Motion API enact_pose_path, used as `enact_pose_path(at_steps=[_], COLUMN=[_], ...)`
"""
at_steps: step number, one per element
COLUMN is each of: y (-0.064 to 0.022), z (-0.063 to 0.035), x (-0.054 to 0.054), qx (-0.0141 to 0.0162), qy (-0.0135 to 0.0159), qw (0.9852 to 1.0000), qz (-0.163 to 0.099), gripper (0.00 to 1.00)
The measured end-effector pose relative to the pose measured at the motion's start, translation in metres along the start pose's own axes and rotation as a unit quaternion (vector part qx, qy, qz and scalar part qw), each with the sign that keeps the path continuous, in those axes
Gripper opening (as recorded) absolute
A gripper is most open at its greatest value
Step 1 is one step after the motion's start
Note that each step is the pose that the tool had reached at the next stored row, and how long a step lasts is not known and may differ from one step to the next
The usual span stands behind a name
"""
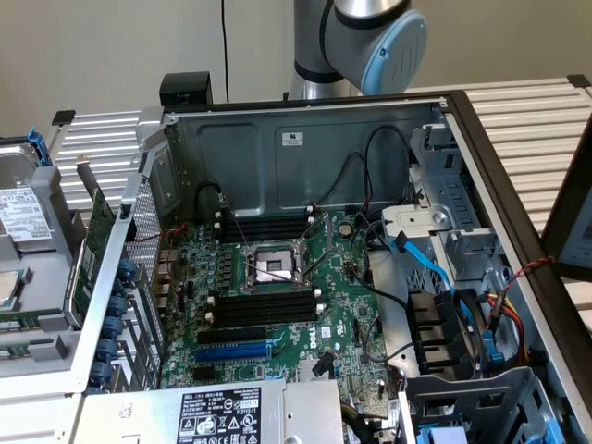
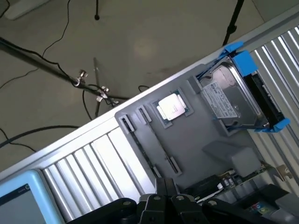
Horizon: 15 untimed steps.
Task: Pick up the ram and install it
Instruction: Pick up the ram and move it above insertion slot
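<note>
Tool [image 2: 166, 191] shut, empty, above grey tray [image 2: 196, 140]. Thin dark strip there, probably the ram [image 2: 148, 145], edge-on. Best to open wide, align jaws across strip, descend straight.

Robotics lab: robot arm [image 1: 370, 42], opened PC case [image 1: 305, 139], slatted bench [image 1: 536, 116].
</note>
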State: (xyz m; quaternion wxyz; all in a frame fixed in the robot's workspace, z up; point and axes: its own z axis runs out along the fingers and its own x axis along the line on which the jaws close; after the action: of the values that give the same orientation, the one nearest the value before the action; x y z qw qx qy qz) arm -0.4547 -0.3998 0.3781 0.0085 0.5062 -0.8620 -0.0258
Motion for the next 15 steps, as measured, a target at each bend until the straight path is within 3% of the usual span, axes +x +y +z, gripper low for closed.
enact_pose_path(at_steps=[3,7,14,15], y=[0.0000,-0.0001,-0.0002,-0.0002], z=[0.0002,0.0013,0.0045,0.0045], x=[0.0000,0.0000,0.0001,0.0001], qx=[-0.0003,-0.0005,0.0035,0.0037], qy=[0.0015,0.0037,0.0094,0.0096], qw=[0.9996,0.9980,0.9921,0.9919], qz=[-0.028,-0.064,-0.125,-0.127], gripper=[0.11,0.11,0.11,0.11])
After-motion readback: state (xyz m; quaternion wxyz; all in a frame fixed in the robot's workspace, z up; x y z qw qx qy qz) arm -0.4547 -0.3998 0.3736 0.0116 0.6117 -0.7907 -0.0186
